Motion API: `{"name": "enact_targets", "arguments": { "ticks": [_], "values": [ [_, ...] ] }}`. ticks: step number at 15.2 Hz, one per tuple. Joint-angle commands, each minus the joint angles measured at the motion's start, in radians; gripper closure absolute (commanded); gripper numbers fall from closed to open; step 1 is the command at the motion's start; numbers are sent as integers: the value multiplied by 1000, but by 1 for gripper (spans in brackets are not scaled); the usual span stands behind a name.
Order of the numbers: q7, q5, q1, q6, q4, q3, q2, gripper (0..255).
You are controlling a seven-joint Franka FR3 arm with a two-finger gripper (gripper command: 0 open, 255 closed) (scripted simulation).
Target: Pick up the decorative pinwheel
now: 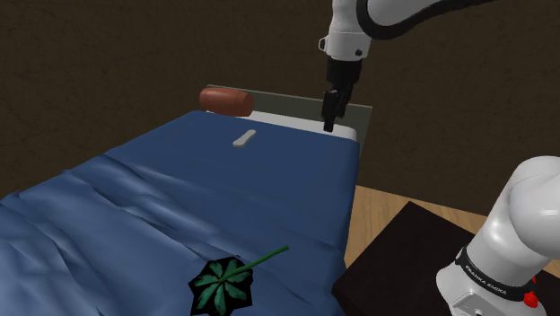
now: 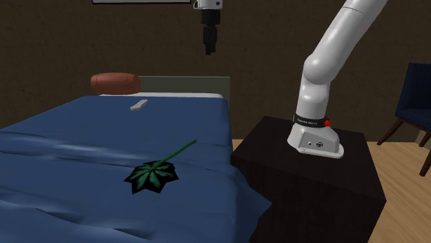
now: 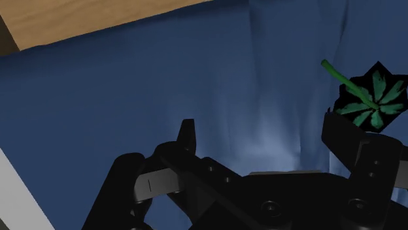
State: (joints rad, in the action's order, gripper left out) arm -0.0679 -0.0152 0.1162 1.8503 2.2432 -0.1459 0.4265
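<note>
A blue-blanketed bed (image 1: 179,188) stands against a brown wall (image 1: 135,45), with wood floor (image 1: 395,193) beside it. Your gripper (image 1: 330,115) hangs high over the head end of the bed, its fingers (image 3: 187,134) spread apart with nothing between them. In the shoulder view, a small pale strip (image 1: 244,137) and a brown bolster (image 1: 226,100) lie at about nine o'clock from it. The pinwheel (image 1: 224,285), a green-and-black head on a green stem, lies flat near the bed's side edge, at about seven o'clock from the gripper and well apart from it. By my reading, none of the pick is done. You have yet to travel across, line up over the stem, descend, close and lift.
</note>
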Motion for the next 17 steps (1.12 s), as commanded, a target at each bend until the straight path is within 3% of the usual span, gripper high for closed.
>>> {"name": "enact_targets", "arguments": {
  "ticks": [1, 9, 17],
  "values": [
    [-11, 6, 15, 28, -18, -21, -59, 0],
    [-32, 59, 71, 135, -95, -105, -305, 0],
    [-32, 156, 139, 203, -205, -174, -559, 0]
  ]
}}
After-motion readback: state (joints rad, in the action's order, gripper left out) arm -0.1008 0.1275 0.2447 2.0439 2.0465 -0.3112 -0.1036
